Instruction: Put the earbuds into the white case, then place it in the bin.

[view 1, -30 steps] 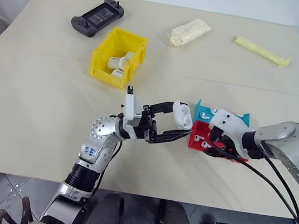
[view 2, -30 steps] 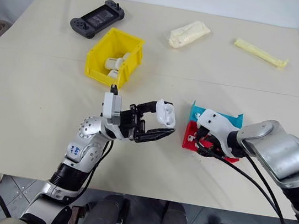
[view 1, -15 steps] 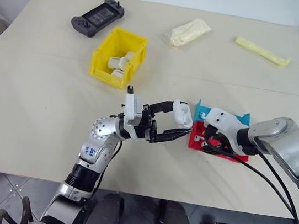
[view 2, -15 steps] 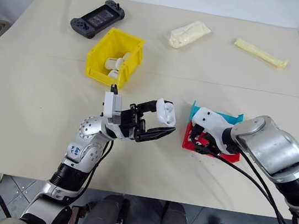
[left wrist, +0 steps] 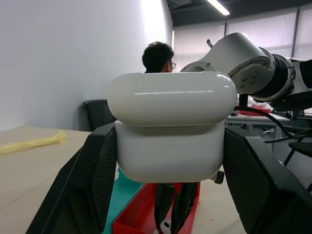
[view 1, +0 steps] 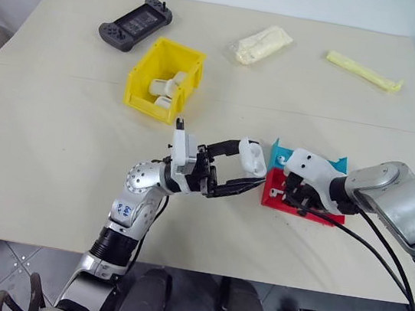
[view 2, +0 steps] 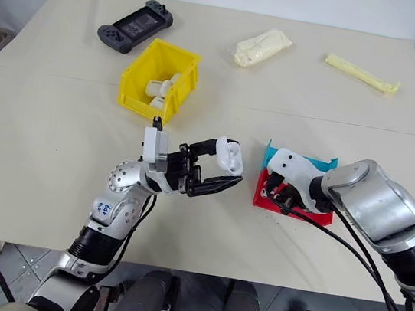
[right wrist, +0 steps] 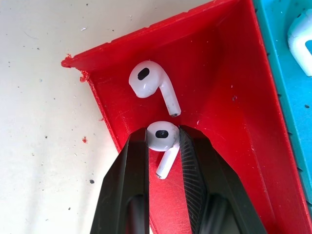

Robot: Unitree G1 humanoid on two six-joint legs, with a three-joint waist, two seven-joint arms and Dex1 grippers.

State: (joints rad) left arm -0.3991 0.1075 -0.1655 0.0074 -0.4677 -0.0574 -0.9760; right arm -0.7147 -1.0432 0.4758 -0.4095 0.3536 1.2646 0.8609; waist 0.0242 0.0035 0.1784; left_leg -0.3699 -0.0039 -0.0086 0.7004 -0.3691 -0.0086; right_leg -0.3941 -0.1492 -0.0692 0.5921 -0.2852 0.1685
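Head view: the left gripper (view 1: 242,170) holds a white earbud case (view 1: 252,157) above the table (view 1: 52,157), near a yellow bin (view 1: 164,80)

Left wrist view: black fingers (left wrist: 85,185) clamp the open case

Right wrist view: the right gripper (right wrist: 163,139) pinches one earbud (right wrist: 162,135) in the red tray (right wrist: 219,97), another earbud (right wrist: 148,83) beside it

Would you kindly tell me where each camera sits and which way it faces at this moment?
Left eye and right eye views: on the head, looking forward and down over the table, the yellow bin and both arms.
Left wrist view: on the left wrist, looking along the left gripper shut on the white case, toward the red tray; a person sits beyond.
Right wrist view: on the right wrist, looking down into the red tray, right gripper pinching an earbud.
Shared: both wrist views show the red tray.
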